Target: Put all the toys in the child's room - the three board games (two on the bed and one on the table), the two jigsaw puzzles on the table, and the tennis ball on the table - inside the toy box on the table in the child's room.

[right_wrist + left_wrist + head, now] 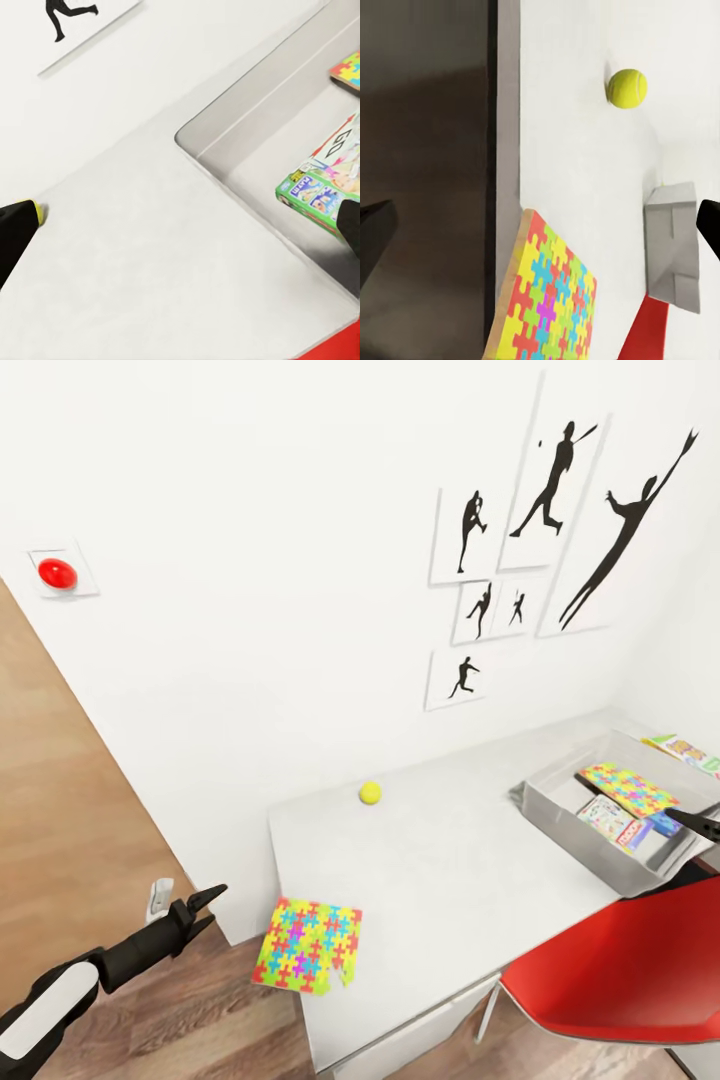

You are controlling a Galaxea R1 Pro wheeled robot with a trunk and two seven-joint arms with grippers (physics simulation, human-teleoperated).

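Observation:
On the pale grey table [450, 860] a tennis ball [370, 792] rests near the wall. One jigsaw puzzle [308, 945] lies at the near left corner, overhanging the edge. The grey toy box [560, 805] at the right holds another jigsaw puzzle [627, 787] and flat board games [610, 820]. A further printed game box [685, 748] lies beyond it. My left gripper [205, 905] hangs open off the table's left end, beside the corner jigsaw [547, 300], with the ball [627, 88] farther off. My right gripper [698, 822] is open over the box [225, 150], above a game box [319, 196].
A red chair [620, 970] stands against the table's front edge under my right arm. White wall with black sports silhouettes [540, 540] backs the table. A red button [57, 572] is on the wall at left. Wooden floor [90, 830] lies left of the table.

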